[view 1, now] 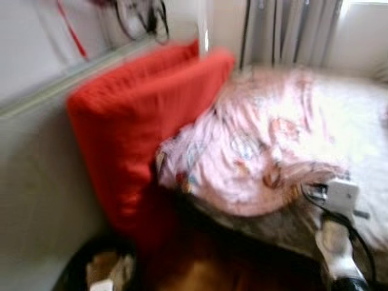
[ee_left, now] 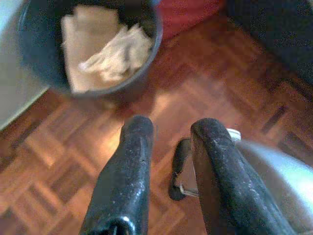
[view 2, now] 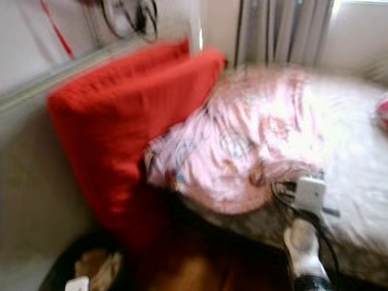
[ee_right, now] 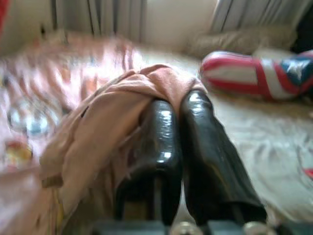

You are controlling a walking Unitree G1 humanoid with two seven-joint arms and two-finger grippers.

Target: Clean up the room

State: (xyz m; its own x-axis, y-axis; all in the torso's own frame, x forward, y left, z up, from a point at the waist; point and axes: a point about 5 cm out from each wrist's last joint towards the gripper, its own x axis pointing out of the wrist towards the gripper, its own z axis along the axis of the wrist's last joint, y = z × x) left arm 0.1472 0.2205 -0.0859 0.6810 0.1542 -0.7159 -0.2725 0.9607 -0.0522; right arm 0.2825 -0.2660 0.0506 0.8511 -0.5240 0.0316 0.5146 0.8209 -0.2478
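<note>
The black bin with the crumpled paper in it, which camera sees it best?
The left wrist view: the black bin is seen from above, pale crumpled paper inside, with the left gripper open over the wood floor. Both eye views catch a blurry part of it at the bottom, beside the red cushion.

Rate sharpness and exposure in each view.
Eye views: motion-blurred throughout, the red fabric cushion smeared, the pink patterned blanket blown out near the window. Left wrist view: sharpest, though the dark round bin is soft. Right wrist view: blurred background, bright glints on the right gripper.

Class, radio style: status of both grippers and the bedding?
Right gripper shut on pink blanket over bed. Left gripper open, moving above floor near bin. Red cushion beside blanket.
</note>
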